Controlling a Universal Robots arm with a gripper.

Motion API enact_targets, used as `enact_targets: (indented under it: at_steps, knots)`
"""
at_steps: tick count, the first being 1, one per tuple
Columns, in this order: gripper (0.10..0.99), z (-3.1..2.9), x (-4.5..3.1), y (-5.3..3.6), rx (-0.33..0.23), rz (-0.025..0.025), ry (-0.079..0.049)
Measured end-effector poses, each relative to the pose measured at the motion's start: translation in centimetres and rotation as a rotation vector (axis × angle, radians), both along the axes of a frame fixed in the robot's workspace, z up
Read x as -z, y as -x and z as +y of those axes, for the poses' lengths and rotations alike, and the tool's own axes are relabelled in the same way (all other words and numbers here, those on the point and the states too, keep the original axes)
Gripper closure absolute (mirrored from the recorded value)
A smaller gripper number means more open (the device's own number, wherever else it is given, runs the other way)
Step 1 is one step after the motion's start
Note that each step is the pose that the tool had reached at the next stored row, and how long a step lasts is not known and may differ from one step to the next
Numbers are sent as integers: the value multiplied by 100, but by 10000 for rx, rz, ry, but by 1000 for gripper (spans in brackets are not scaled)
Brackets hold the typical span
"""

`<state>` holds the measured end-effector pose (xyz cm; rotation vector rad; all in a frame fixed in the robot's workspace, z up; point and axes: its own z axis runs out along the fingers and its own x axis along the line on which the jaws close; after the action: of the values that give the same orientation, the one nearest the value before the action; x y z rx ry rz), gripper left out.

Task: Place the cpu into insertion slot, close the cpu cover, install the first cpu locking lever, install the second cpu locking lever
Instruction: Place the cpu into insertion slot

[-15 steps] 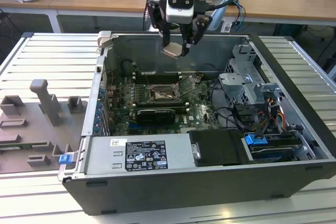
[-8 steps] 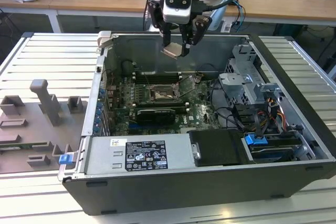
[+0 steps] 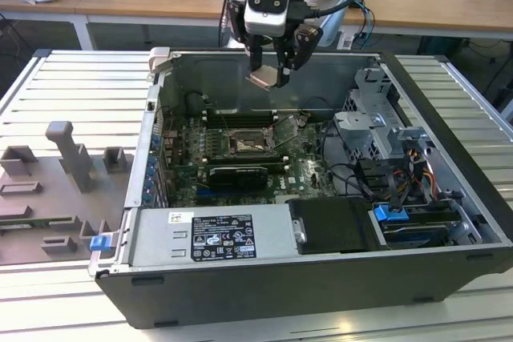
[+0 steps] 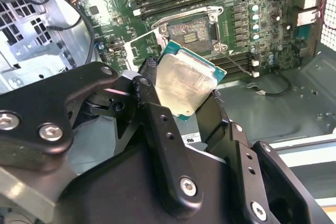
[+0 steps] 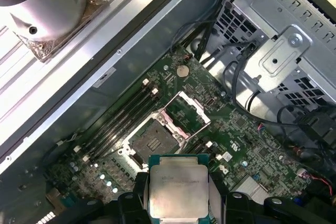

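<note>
Slatted metal bench (image 3: 72, 78), open computer case (image 3: 240, 302) lying on it. The gripper (image 3: 269, 74) clamps the cpu (image 4: 184, 80) by 2 edges, well above the insertion slot (image 5: 152, 142). The cpu cover (image 5: 186, 111) stands open, leaving the slot free.

Black label (image 3: 222, 236) on the silver power supply box (image 3: 271, 239) — print too small to read.

Even light, shadowed case (image 3: 264, 306) interior (faint sheen on cpu (image 4: 184, 85))
</note>
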<state>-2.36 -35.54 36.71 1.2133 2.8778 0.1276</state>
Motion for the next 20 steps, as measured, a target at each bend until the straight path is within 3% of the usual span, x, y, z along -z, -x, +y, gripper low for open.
enact_targets:
  at_steps: [9, 15, 20]
  knots:
    - [545, 0, 16, 0, 1044, 1, 5]
    - [545, 0, 43, 0, 2143, 0, 5]
    - [545, 0, 49, 1, 2732, 1, 6]
